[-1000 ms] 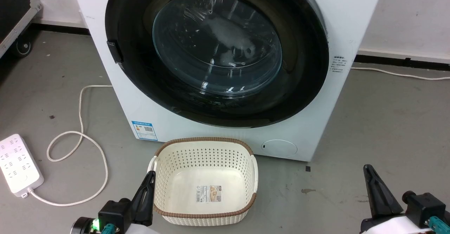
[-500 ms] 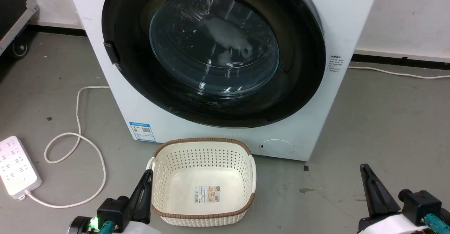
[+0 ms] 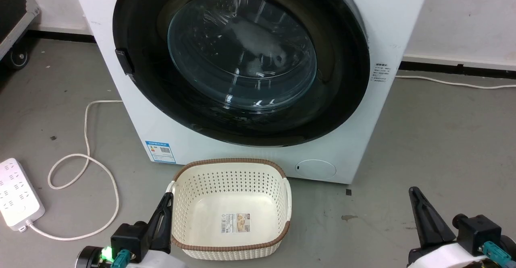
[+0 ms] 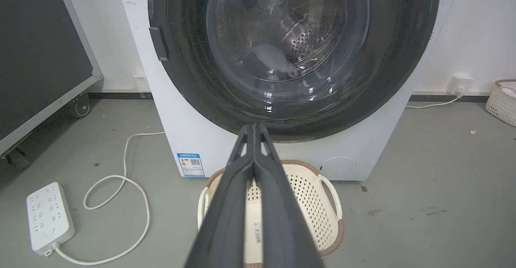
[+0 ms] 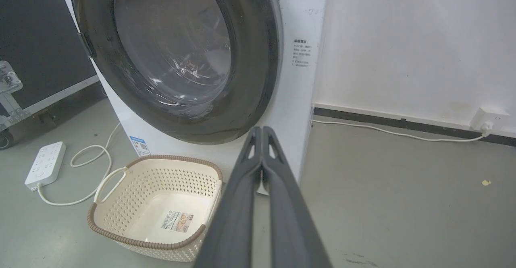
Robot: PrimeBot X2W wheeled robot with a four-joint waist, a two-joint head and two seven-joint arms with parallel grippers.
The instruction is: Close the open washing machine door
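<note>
The washing machine (image 3: 354,147) is a big white front-loader facing me. Its door (image 3: 242,50), a wide black rim around a bulging glass bowl, lies flat against the machine's front, with a small black latch piece (image 3: 123,61) on its left edge. Through the glass (image 4: 282,38) the steel drum and a pale item show. My left gripper (image 3: 167,197) is low at the front left, shut and empty, its tips (image 4: 254,127) well short of the door. My right gripper (image 3: 413,191) is low at the front right, also shut and empty, tips (image 5: 261,130) together.
A cream perforated basket (image 3: 229,162) with a brown rim stands on the floor right before the machine, between my grippers. A white power strip (image 3: 18,195) and its looped cable (image 3: 109,179) lie at the left. A wheeled black case (image 4: 40,58) stands far left.
The whole head view has slid slightly, so the camera moved. Door, basket and both shut grippers keep their places relative to each other.
</note>
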